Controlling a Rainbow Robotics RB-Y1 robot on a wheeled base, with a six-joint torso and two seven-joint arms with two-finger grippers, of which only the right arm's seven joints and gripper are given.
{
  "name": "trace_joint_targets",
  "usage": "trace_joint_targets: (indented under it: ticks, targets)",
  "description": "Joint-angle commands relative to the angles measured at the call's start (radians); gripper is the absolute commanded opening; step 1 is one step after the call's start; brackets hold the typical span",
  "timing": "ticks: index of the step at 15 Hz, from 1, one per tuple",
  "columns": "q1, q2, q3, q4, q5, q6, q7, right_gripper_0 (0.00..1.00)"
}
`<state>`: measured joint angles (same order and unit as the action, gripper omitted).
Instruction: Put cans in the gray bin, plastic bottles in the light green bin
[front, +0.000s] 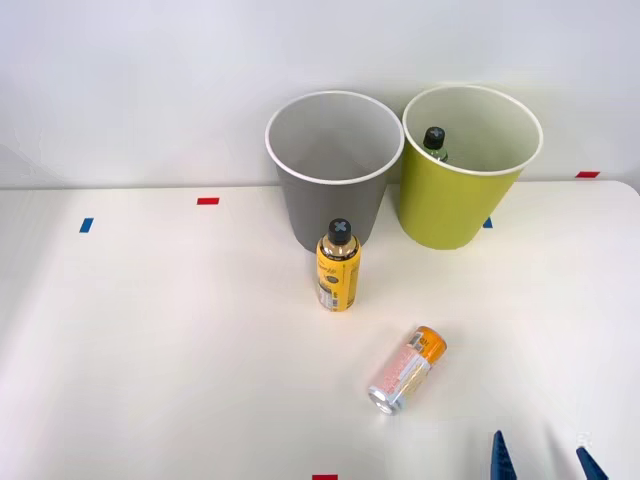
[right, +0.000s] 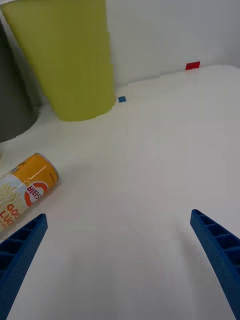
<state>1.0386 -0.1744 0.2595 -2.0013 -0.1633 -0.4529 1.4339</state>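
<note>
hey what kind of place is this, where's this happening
Probably a robot test bench in a lab, not a home. A bare white table carries small red and blue tape markers, and a gray bin and light green bin stand side by side against a plain wall for a sorting trial.

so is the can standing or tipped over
Tipped over: the can lies on its side on the table, orange end toward the bins, in front of the upright yellow bottle.

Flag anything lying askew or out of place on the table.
The silver can lies toppled on its side near the right gripper, while the yellow bottle stands upright before the gray bin.
</note>
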Motion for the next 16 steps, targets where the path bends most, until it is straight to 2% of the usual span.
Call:
trace_joint_targets:
  ticks: [1, 3, 6, 10, 12, 15, 16]
  targets:
    - [-0.006, -0.022, 0.040, -0.091, -0.168, 0.138, 0.003, 1.00]
    - [-0.023, -0.037, 0.044, -0.174, -0.252, 0.275, 0.007, 1.00]
    - [-0.072, -0.040, 0.023, -0.280, -0.254, 0.482, 0.007, 1.00]
    - [-0.149, -0.002, -0.032, -0.344, -0.292, 0.737, -0.033, 1.00]
    - [-0.175, 0.018, -0.046, -0.415, -0.280, 0.896, -0.155, 1.00]
    - [-0.216, 0.069, -0.046, -0.570, -0.090, 1.244, -0.398, 1.00]
    - [-0.238, 0.072, -0.039, -0.597, -0.056, 1.321, -0.466, 1.00]
